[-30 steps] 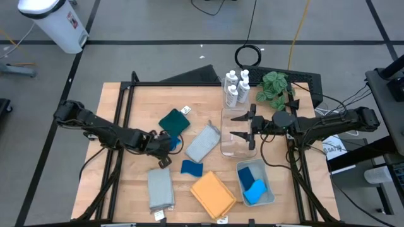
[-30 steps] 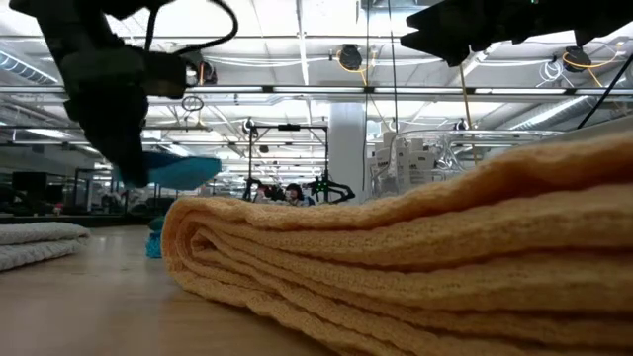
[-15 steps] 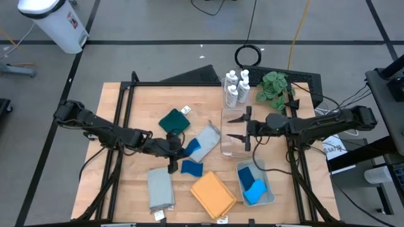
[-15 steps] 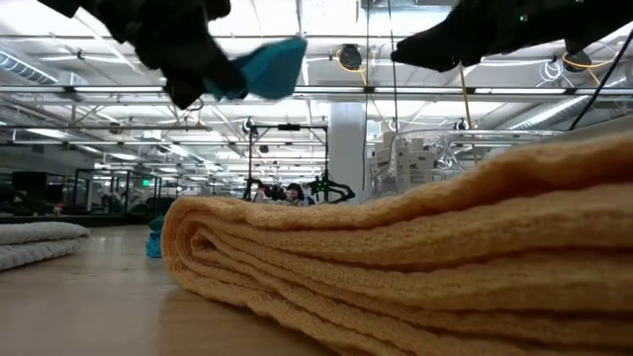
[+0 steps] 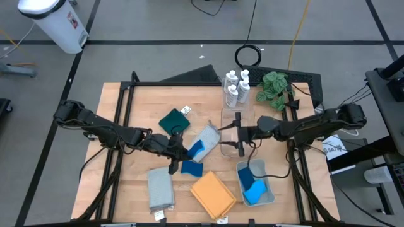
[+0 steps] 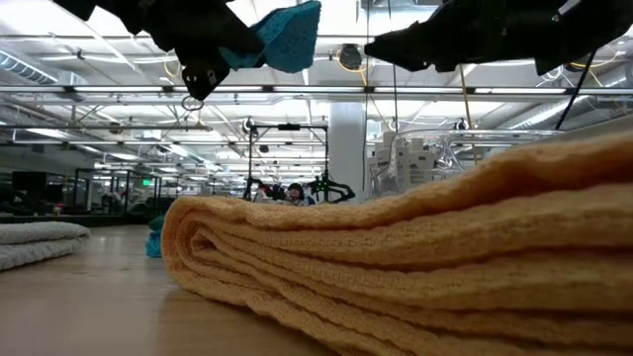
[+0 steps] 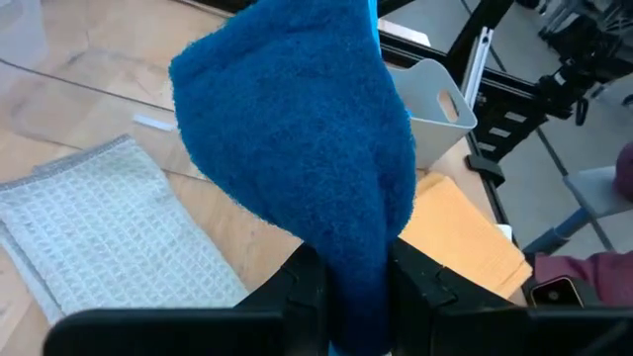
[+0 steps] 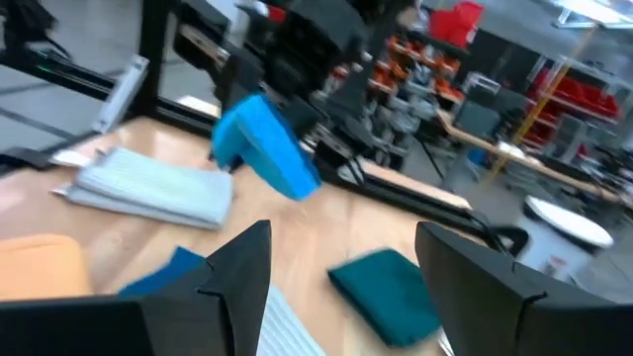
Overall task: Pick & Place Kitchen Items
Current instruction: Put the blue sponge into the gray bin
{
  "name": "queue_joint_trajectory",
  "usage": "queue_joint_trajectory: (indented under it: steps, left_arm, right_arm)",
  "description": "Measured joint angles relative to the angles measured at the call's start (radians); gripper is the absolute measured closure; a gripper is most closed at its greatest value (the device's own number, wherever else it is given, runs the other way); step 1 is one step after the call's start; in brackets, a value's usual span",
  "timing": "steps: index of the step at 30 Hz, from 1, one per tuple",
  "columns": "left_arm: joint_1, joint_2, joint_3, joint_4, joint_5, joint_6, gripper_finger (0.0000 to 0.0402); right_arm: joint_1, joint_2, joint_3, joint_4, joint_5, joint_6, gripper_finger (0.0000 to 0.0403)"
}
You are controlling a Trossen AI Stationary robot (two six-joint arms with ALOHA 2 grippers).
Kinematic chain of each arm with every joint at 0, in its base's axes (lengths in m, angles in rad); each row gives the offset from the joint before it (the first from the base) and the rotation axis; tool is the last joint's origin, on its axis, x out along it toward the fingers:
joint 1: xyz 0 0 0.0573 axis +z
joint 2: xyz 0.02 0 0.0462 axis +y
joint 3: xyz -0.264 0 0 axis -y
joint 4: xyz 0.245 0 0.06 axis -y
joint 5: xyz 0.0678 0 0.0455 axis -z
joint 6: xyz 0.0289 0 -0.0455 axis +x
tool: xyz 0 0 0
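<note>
Up off tabletop, fuzzy blue sponge (image 7: 297, 129) pinched in left tool (image 5: 180, 150); right tool (image 5: 238, 133) wide, empty. Wrist cam shows nap.

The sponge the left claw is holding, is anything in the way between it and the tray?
The left claw holds the sponge up over the grey cloth. Toward the tray only another sponge and the grey and orange cloths lie flat below. The right claw hovers open nearby, beside that path.

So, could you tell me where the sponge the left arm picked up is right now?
In the high view, the blue sponge is held off the table in the left gripper, near the table's middle, above the light grey cloth and beside the clear bin.
</note>
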Motion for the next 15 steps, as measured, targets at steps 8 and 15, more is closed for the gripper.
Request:
queue_joint_trajectory:
  steps: [8, 15]
  left_arm:
    - [0.001, 0.013, 0.000, 0.059, 0.003, 0.018, 0.0334]
    - [0.020, 0.048, 0.000, 0.128, 0.019, 0.030, 0.0334]
  right_arm:
    - [0.001, 0.071, 0.000, 0.125, -0.025, 0.000, 0.0179]
    - [0.039, 0.082, 0.043, 0.089, -0.025, -0.006, 0.0179]
